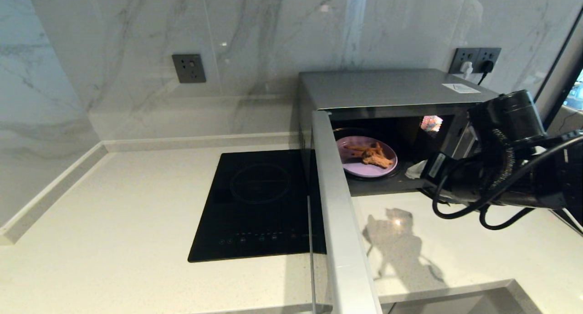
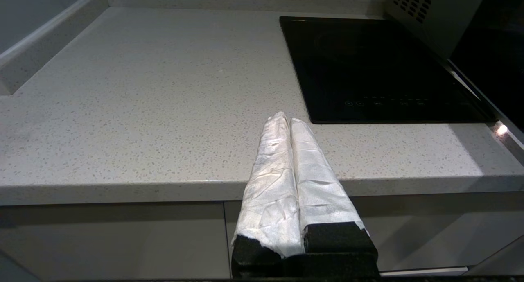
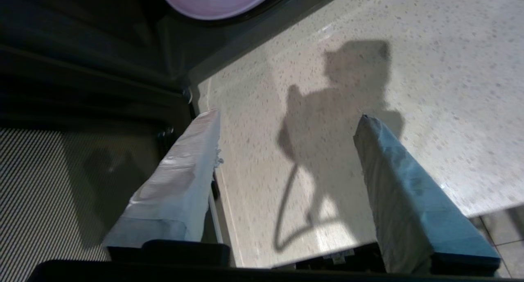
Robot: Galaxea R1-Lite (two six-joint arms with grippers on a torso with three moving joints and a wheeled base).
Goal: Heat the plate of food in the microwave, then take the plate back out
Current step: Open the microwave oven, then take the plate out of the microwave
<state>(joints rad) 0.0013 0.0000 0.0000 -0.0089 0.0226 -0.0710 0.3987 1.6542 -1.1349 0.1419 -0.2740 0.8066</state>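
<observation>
Both arms empty: right fingers (image 3: 286, 179) apart by microwave (image 1: 391, 88); left fingers (image 2: 291, 159) together near cooktop (image 2: 380, 69).

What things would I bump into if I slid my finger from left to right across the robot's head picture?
Grey wall socket → black cooktop → open microwave door → purple plate of food inside the microwave → the robot's right arm, with its open right tool.

Lilac plate of food (image 1: 364, 161) with fries sits flat inside the microwave (image 1: 387, 95). The silver microwave's door stands open, just right of centre.
</observation>
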